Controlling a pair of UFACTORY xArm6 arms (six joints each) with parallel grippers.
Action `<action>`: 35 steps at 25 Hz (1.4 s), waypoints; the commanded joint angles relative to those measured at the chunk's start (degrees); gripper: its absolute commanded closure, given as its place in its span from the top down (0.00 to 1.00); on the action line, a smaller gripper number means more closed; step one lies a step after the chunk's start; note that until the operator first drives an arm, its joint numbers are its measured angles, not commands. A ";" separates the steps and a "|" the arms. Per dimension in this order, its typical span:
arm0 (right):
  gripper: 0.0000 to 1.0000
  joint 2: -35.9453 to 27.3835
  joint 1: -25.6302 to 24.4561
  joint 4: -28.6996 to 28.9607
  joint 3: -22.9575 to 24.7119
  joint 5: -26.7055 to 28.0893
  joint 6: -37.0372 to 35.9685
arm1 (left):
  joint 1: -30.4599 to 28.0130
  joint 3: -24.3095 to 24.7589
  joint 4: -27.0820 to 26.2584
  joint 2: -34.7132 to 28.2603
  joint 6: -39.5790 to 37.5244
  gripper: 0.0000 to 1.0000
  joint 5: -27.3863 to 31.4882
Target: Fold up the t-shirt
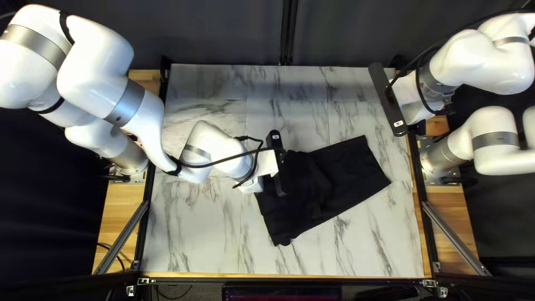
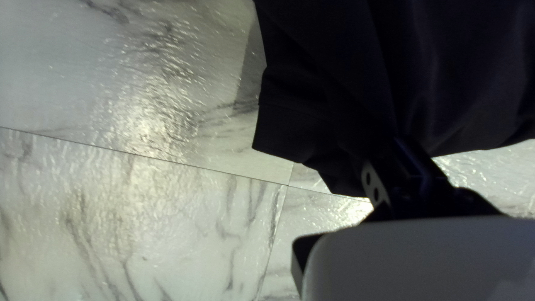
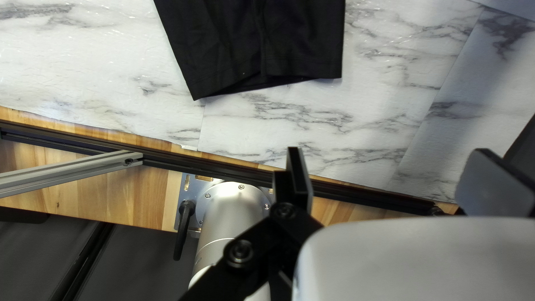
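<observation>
Tabletop (image 1: 195, 239): white, grey-veined like marble, crossed by thin straight seams; glossy, rippled glare picked up in left wrist view.
Table border (image 3: 117, 134): wood, warm brown, edged by black rail (image 3: 184, 163).
Struts (image 1: 125, 234): grey metal, straight, set slantwise at seven and five o'clock of top left view.
Curtain (image 1: 223, 33): dark, matte, at twelve o'clock.
Arms: white rounded shells, banded with grey rings.
T-shirt (image 1: 345, 178): black, smooth cloth; creased mid-piece, laid flatter toward two o'clock, where it is ended by a straight hem.
T-shirt layers: two seen at that hem in right wrist view, slightly parted.
T-shirt outline: narrowed to a corner toward seven o'clock; stepped edge seen beside left gripper.
T-shirt place: on tabletop, four o'clock of its middle.
Left gripper (image 1: 283, 173): at t-shirt's ten o'clock; jaws clenched, dark cloth grasped.
Right gripper (image 1: 402, 100): held at t-shirt's one o'clock, apart from it; jaws released, fingers (image 3: 301, 178) spread wide, nothing grasped.
Count: t-shirt 1, grippers 2, arms 2, struts 2, curtain 1.
</observation>
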 commanded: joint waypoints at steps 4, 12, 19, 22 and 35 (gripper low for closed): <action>1.00 0.00 0.00 0.00 0.00 0.00 0.00 | -1.83 2.66 4.07 -1.92 -5.39 0.00 -1.32; 1.00 0.00 0.00 0.00 0.00 0.00 0.00 | -1.98 3.48 1.67 -0.86 -4.97 1.00 -2.58; 1.00 0.00 0.00 0.00 0.00 0.00 0.00 | -1.79 1.18 1.85 -7.64 -4.13 1.00 8.47; 1.00 0.00 0.00 0.00 0.00 0.00 0.00 | -1.93 -0.48 2.81 -12.50 -3.94 1.00 16.31; 1.00 0.00 0.00 0.00 0.00 0.00 0.00 | -1.04 -14.43 8.75 -33.89 10.20 1.00 52.02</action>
